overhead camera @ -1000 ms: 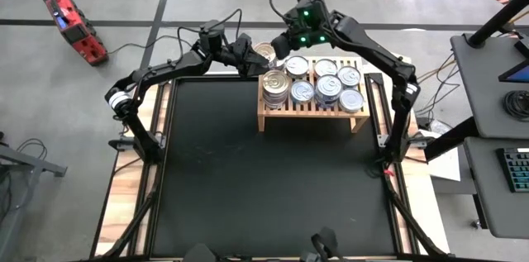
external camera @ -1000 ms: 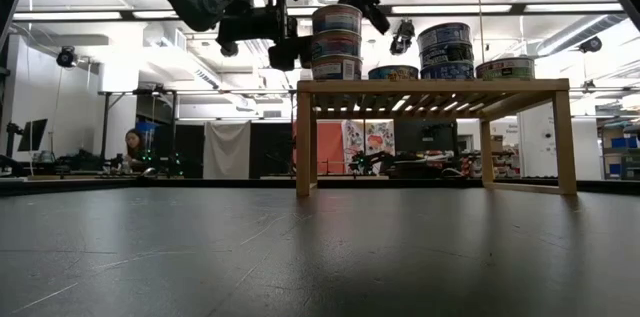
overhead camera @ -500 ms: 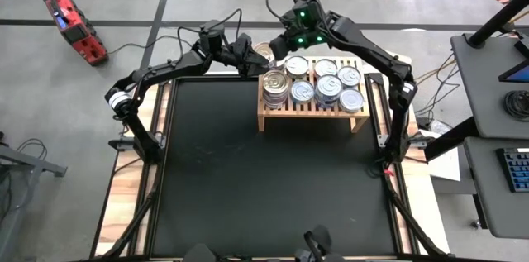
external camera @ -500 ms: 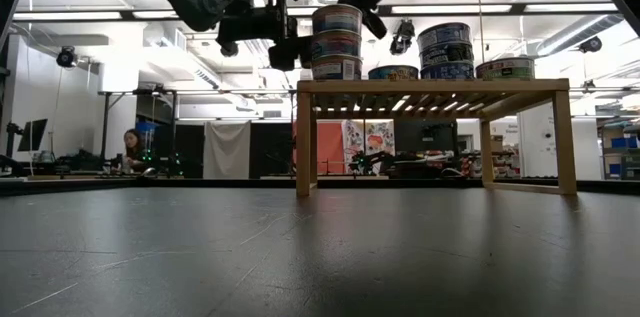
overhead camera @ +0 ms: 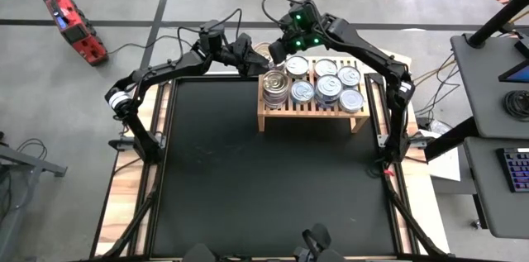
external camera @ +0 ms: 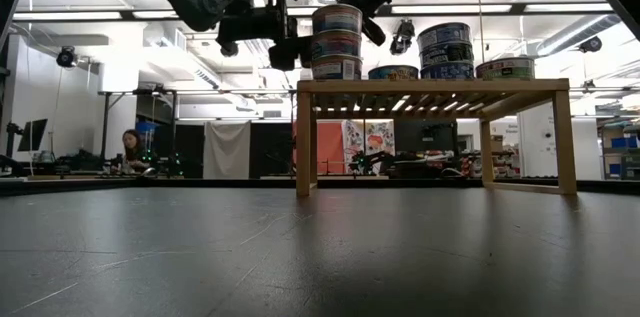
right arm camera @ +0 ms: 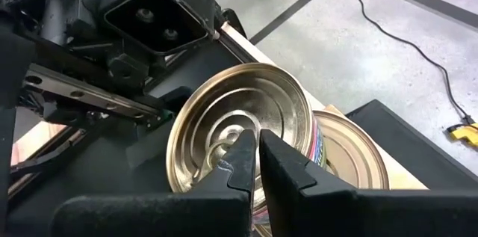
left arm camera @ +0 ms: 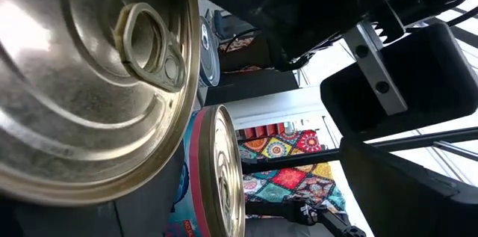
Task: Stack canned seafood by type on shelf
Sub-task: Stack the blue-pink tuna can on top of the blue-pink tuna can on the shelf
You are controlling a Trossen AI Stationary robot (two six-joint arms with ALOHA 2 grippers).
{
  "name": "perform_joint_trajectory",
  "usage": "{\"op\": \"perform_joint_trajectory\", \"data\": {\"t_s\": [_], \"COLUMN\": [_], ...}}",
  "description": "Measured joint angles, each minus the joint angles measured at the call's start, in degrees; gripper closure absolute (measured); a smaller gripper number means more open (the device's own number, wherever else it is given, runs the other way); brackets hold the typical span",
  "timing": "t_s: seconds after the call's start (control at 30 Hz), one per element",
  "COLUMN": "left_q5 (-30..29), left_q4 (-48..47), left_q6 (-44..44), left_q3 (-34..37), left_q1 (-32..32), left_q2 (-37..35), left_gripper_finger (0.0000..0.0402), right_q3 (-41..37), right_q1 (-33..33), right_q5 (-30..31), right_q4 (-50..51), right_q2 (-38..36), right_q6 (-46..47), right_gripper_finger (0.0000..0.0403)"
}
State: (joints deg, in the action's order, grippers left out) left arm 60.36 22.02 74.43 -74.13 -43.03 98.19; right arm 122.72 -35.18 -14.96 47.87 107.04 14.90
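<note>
The cans (overhead camera: 318, 80) already sit stacked on the shelf (overhead camera: 310, 113) at the frame's upper middle. My left gripper (overhead camera: 254, 62) holds another can just behind the corner stack; my right gripper (overhead camera: 279, 54), pinched shut and empty, hovers above it. Little seems left.

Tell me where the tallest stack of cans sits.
In the high view the tallest stack stands on the shelf's front left corner, beside the left gripper. In the low view it rises three cans high above the shelf's left leg.

Shiny ridged metal can lid (right arm camera: 239, 136), matt pale wooden shelf (overhead camera: 311, 115), black matt mat (overhead camera: 264, 179)
</note>
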Motion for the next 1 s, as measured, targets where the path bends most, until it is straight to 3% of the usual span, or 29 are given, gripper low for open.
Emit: {"op": "perform_joint_trajectory", "data": {"t_s": [1.0], "left_q5": [0.7], "left_q4": [2.0], "left_q6": [0.0], "left_q3": [0.0], "left_q1": [0.0], "left_q2": [0.0], "left_gripper_finger": [0.0061], "right_q3": [0.0], "right_q1": [-0.2], "right_q5": [6.4], "right_q4": [6.9], "right_q2": [-1.6], "right_q6": [-3.6], "right_gripper_finger": [0.0390]}}
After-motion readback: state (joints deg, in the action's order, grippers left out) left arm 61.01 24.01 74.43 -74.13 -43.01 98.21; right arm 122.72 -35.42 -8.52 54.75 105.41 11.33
